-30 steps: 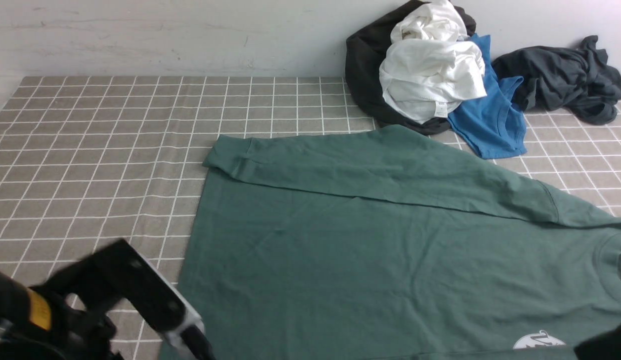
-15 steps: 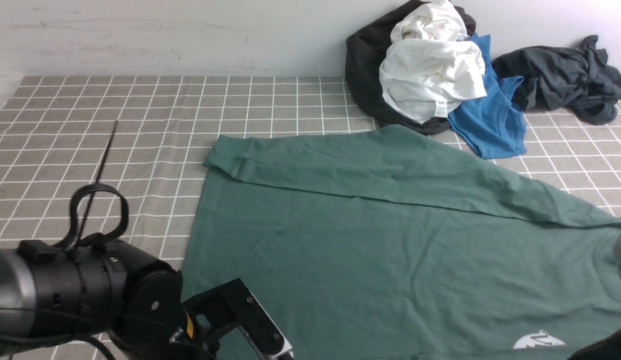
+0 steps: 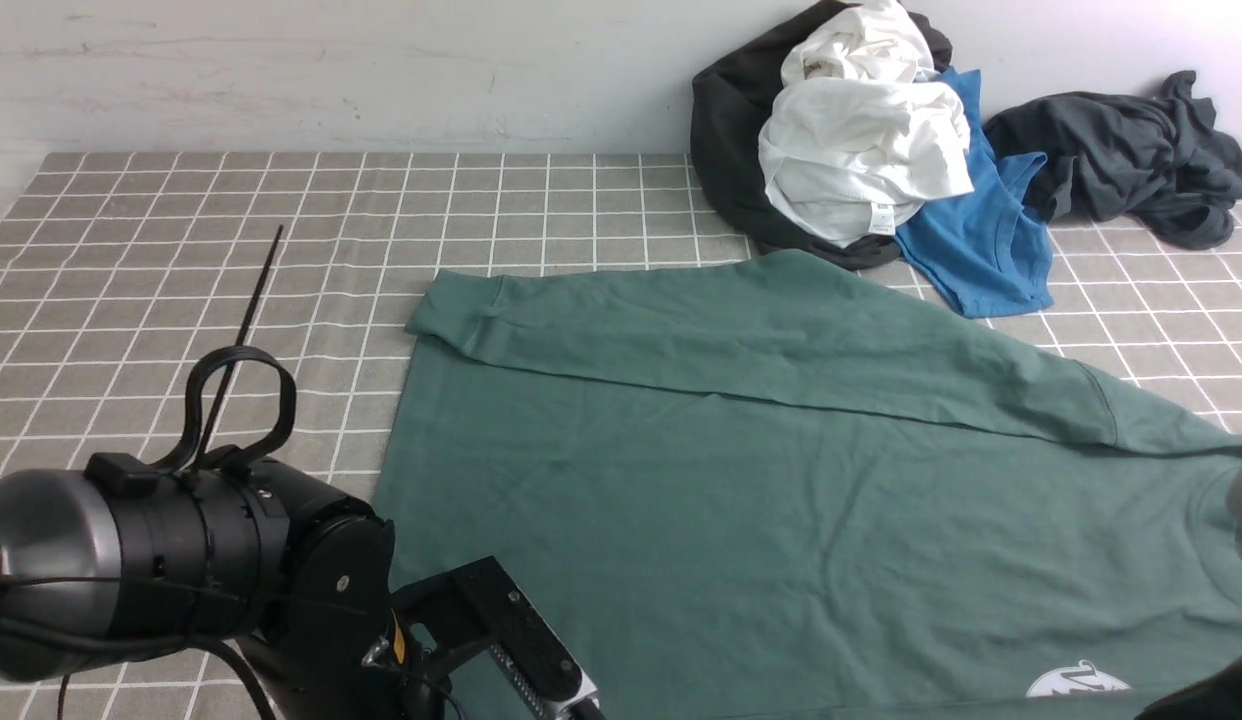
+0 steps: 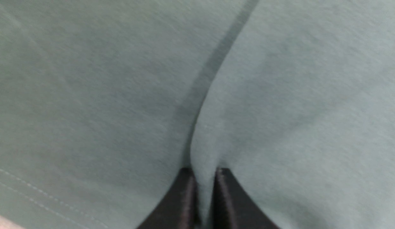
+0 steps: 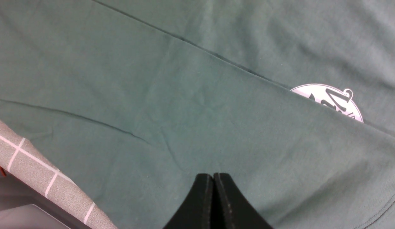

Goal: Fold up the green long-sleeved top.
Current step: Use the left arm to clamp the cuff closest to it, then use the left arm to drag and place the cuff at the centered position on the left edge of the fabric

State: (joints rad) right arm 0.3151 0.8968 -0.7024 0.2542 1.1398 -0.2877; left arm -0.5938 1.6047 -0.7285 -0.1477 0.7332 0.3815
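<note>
The green long-sleeved top lies spread flat on the gridded tablecloth, its far sleeve folded across the body. Its white round logo is at the near right and also shows in the right wrist view. My left arm is over the top's near left corner. In the left wrist view my left gripper is shut on a pinched ridge of the green fabric. My right gripper is shut and empty well above the green fabric, near the logo.
A pile of clothes sits at the back right: a white garment, a black one, a bright blue t-shirt and a dark grey garment. The gridded tablecloth is bare on the left. The table's near edge shows in the right wrist view.
My left arm has swung in from the lower left corner and now stands over the top's near left hem, shifting slightly right in the last half second. The top has not moved.
</note>
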